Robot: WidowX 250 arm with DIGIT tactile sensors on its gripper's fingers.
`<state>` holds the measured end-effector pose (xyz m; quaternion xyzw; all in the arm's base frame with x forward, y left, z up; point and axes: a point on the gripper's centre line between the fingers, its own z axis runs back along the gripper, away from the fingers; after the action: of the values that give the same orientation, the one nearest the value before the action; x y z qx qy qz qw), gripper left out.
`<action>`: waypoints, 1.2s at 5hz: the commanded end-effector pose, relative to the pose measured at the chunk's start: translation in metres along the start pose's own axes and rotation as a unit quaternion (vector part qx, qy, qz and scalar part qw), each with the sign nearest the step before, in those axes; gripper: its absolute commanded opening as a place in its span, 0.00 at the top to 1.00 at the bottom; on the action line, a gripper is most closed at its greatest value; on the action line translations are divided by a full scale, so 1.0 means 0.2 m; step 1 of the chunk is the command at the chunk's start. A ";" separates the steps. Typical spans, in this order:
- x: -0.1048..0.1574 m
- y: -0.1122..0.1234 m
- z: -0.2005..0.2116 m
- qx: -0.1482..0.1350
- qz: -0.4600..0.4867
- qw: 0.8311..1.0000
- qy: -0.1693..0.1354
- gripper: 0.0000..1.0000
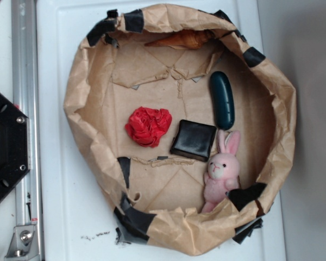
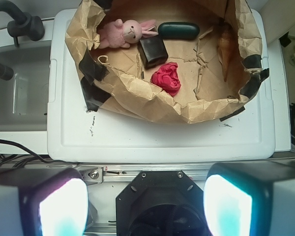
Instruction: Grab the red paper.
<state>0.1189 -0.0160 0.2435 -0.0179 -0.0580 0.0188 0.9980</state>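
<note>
The red paper (image 1: 148, 126) lies on the floor of a brown paper nest (image 1: 98, 65), a crumpled ring of kraft paper patched with black tape, set on a white surface (image 1: 60, 217). It sits left of centre in the exterior view, apart from the nest wall on every side.

Just beside the red paper, toward the right in the exterior view, lies a black square pad (image 1: 193, 140); a narrow strip of paper floor shows between them. A pink plush bunny (image 1: 221, 171) touches the pad's far corner and leans against the nest wall. A dark teal capsule-shaped object (image 1: 222, 99) lies above the pad, near the bunny's ears. An orange-brown cone-shaped item (image 1: 182, 39) rests along the upper rim, well apart from the red paper.

Nothing lies on top of the red paper. In the wrist view the near wall of the nest is just below the paper ball (image 2: 167, 77), hiding none of it.

The gripper (image 2: 145, 206) is well outside the nest, over the black base; its two fingers (image 2: 64, 209) stand wide apart, holding nothing.
</note>
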 end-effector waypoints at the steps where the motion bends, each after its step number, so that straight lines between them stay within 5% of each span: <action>1: 0.00 0.00 0.00 0.000 0.000 1.000 0.000 0.00; 2: 0.23 0.24 -0.27 0.054 0.089 0.994 0.019 0.00; 3: 0.43 0.36 -0.51 0.050 0.154 0.987 0.007 0.00; 4: 0.62 0.35 -0.65 0.032 0.165 0.986 -0.001 0.00; 6: 0.58 0.17 -1.00 0.041 0.096 0.992 0.070 0.00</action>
<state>0.2519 0.0167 0.0470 0.0150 0.0396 0.1193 0.9920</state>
